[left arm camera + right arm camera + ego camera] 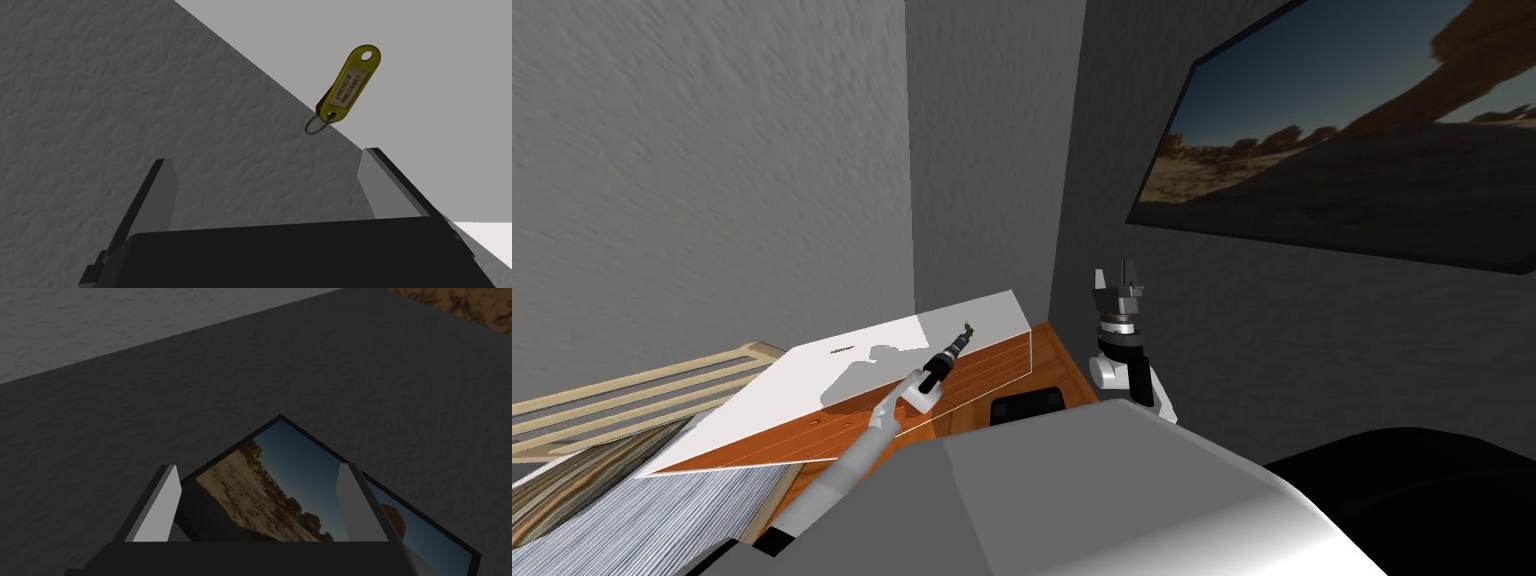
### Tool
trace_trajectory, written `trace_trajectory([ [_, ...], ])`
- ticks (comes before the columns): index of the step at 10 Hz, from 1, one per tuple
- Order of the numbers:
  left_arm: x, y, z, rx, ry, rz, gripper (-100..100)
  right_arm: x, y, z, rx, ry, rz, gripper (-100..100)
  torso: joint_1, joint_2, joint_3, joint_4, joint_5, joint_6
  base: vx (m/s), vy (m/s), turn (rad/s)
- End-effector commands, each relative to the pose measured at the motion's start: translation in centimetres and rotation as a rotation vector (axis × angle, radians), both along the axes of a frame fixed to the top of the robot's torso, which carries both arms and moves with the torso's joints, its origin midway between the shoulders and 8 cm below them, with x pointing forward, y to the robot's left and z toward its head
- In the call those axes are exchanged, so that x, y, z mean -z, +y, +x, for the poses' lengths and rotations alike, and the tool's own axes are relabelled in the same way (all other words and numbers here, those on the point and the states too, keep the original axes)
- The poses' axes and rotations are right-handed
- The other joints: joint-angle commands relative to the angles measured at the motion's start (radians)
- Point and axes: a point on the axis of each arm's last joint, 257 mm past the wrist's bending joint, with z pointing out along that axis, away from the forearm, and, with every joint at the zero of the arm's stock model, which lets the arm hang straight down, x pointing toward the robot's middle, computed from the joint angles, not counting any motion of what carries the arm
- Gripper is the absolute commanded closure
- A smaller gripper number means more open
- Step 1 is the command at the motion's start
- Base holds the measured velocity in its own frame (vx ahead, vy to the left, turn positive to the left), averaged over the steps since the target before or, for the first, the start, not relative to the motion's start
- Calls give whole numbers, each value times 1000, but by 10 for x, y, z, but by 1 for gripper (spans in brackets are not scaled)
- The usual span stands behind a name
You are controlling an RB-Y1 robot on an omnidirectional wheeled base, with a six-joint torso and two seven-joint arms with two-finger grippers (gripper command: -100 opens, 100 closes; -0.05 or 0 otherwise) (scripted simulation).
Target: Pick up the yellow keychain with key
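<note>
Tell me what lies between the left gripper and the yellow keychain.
Nothing. The left wrist view shows a bare stretch from the open left gripper to the yellow keychain, which lies beyond its fingertips.

yellow, tan-labelled keychain point(350, 85); cabinet point(782, 410) with white top and orange-brown planked sides.

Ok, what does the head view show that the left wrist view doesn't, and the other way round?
Head view: the right gripper raised near the framed picture, plus the wooden cabinet front. Left wrist view: the yellow keychain with printed label and wire ring, ahead of the open left gripper. Both: the left gripper over the white top.
</note>
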Motion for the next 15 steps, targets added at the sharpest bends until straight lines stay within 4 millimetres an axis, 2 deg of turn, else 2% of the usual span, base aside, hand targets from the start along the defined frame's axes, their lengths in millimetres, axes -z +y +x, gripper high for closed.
trace_trajectory([
  [1,10,15,-1,-13,23,33,-100,0,0,0,0,0,0,0,0,0,0,0,0,0,62,-19,-90],
  [4,43,72,-17,-53,111,169,-100,0,0,0,0,0,0,0,0,0,0,0,0,0,71,-33,-193],
  [7,61,119,-33,-84,175,275,-100,0,0,0,0,0,0,0,-2,-3,-2,-1,0,0,113,-55,-152],
  [8,61,119,-33,-84,175,275,-100,0,0,0,0,0,0,0,-2,-2,-1,-1,-1,0,61,-28,-35],
  [11,71,156,-47,-108,222,354,-100,0,0,0,0,0,0,0,-1,1,0,0,0,0,58,-24,-96],
  [12,69,150,-41,-103,211,336,-100,0,0,0,0,0,0,0,0,0,0,0,0,-1,36,-3,-19],
  [13,69,151,-41,-104,212,339,0,0,0,0,0,0,0,0,1,2,1,0,0,-1,6,-1,4],
  [14,73,151,-39,-110,210,338,-100,0,0,0,0,0,0,0,1,4,2,1,0,-1,19,9,-45],
  [15,75,151,-38,-113,209,338,-100,0,0,0,0,0,0,0,1,4,2,1,0,-1,27,25,-47],
])
